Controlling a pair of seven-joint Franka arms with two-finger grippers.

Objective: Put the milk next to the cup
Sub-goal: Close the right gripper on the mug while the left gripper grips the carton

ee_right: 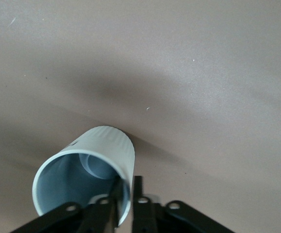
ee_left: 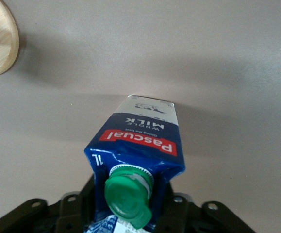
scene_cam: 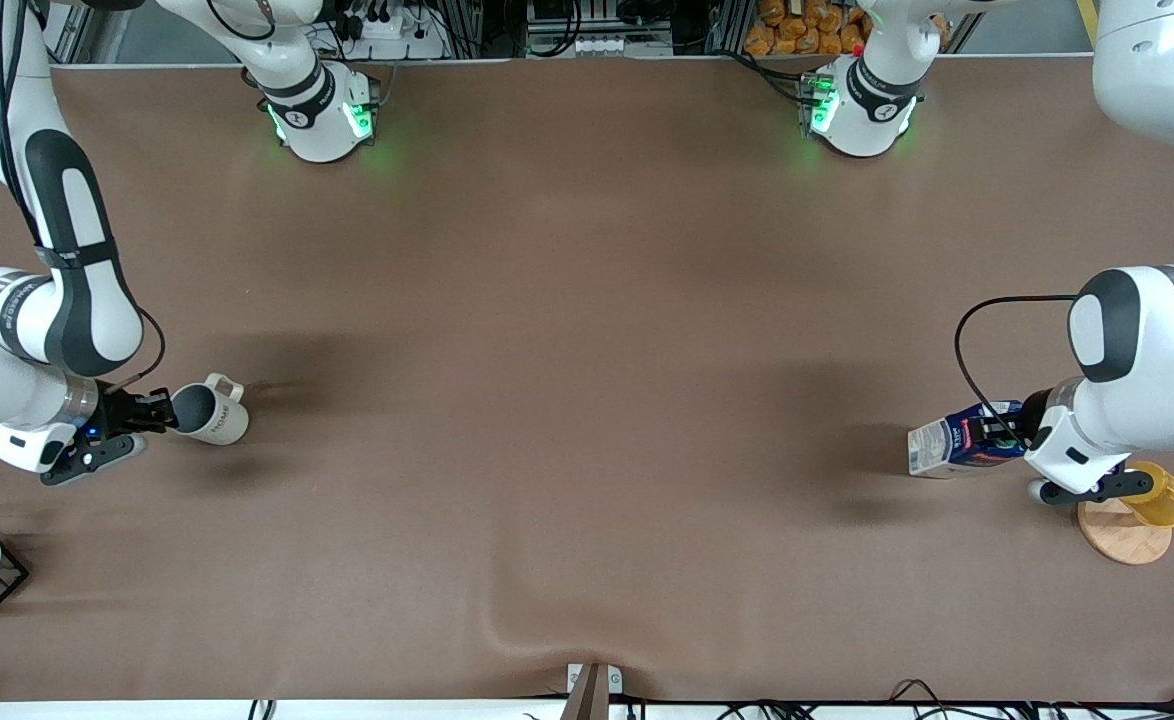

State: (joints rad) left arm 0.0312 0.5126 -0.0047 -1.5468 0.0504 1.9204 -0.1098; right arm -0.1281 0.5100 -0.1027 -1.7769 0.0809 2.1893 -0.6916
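Milk [scene_cam: 957,440] sits at the left arm's end of the counter [scene_cam: 587,400], upright so its white end points down, with the left gripper [scene_cam: 1007,430] clamped on its upper part just below the green cap [ee_left: 126,193]; gripping there likely leaves the base free to be set down upright. Well apart, at the right arm's end, the cup [scene_cam: 209,411] is upright, its handle [scene_cam: 225,384] pointing away from the front camera, and the right gripper [scene_cam: 162,412] has its jaws pinched on the rim, one inside and one outside the wall. Both things look held ready for carrying toward each other. Near the milk, closer to the front camera, a yellow cup [scene_cam: 1162,495] and a wooden disc [scene_cam: 1122,530] lie under the left arm.
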